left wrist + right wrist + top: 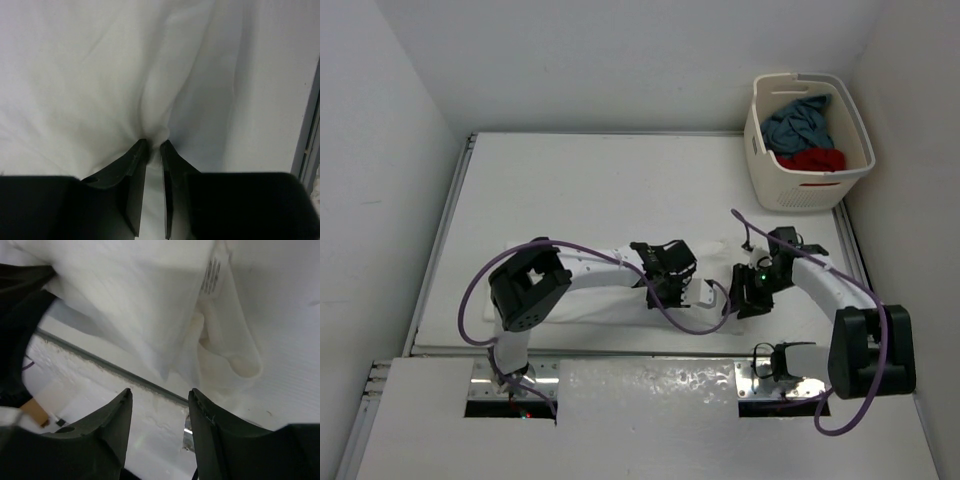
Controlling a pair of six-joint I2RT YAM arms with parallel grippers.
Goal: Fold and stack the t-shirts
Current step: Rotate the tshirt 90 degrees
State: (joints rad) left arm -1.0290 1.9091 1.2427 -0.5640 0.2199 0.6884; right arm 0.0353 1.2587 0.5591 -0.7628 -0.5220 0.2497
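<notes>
A white garment (590,305) lies spread across the near part of the table. My left gripper (670,290) is low over its middle. The left wrist view shows the left gripper (154,142) nearly closed, pinching a pucker of the white cloth (100,75) at its tips. To the right, my right gripper (745,295) hangs over the garment's right end. In its own view the right gripper (160,392) stands open and holds nothing, with the white garment (145,300) and its label (212,275) beyond the tips. A slate blue-grey shirt (800,122) and a red shirt (815,158) lie in the basket.
A cream laundry basket (810,190) stands at the table's far right corner against the wall. The table's near edge, a grey strip (100,362), runs just past the right fingertips. Purple cables loop round both arms. White walls close in the left, back and right.
</notes>
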